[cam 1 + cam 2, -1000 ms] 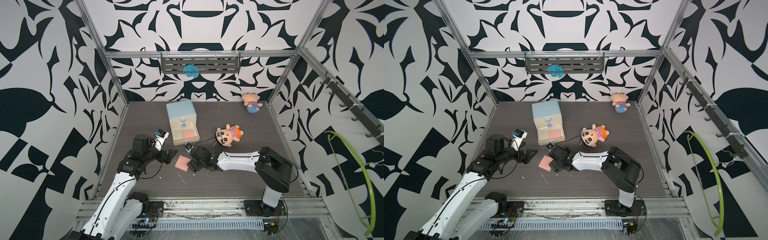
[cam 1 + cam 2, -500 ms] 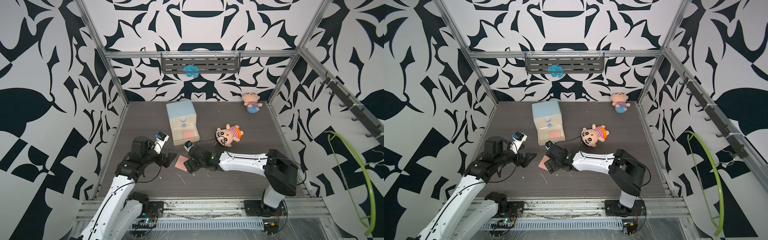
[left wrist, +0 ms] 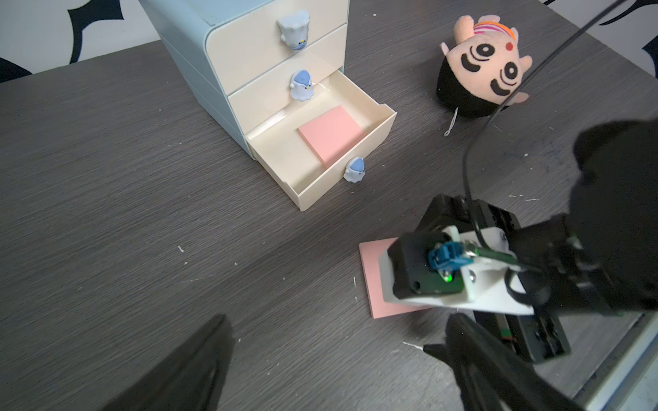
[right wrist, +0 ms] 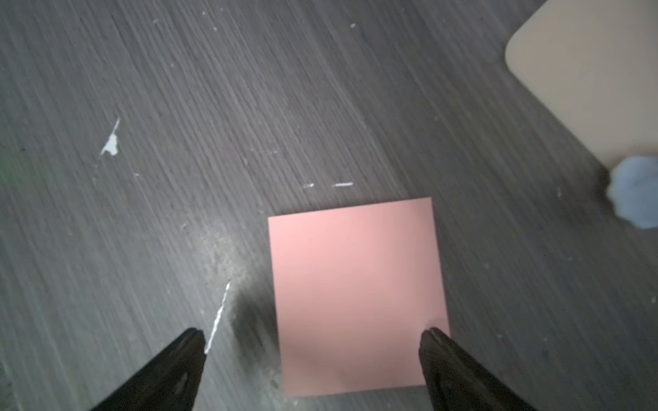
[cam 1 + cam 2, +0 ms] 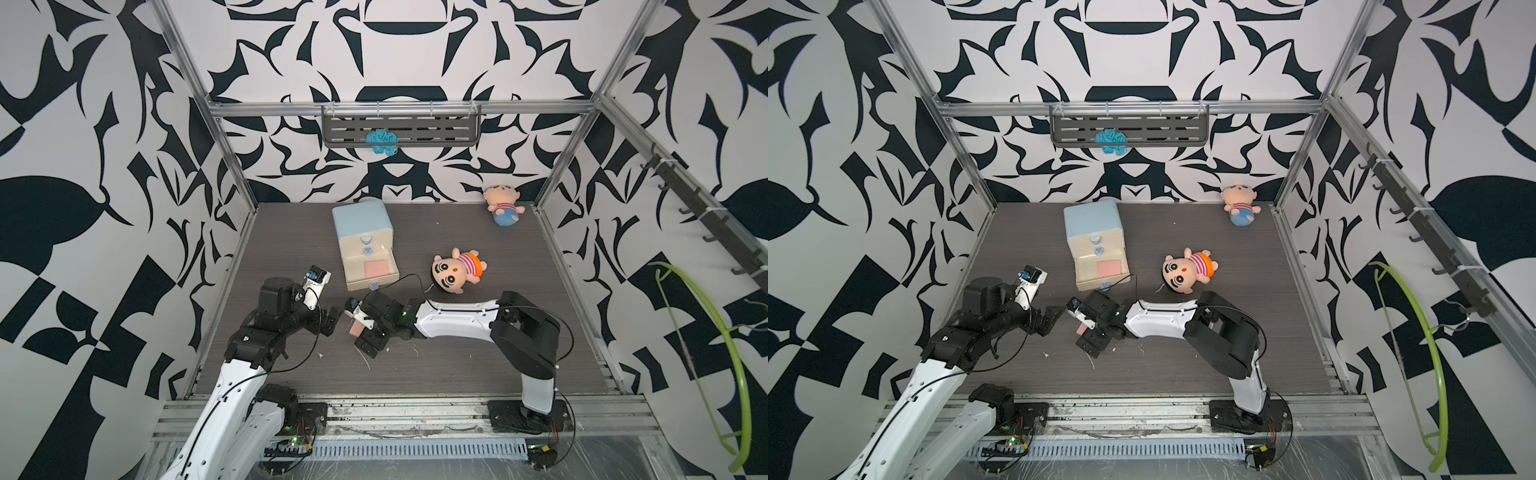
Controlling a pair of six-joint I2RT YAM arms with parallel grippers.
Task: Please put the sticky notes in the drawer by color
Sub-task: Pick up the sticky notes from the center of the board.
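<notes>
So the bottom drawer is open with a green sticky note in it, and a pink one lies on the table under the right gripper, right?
No: the sticky note in the open bottom drawer is pink, not green, as the left wrist view shows. The rest is right.

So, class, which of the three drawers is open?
The bottom drawer: pulled out, a pink sticky-note pad inside; the middle drawer and top drawer are shut.
</notes>
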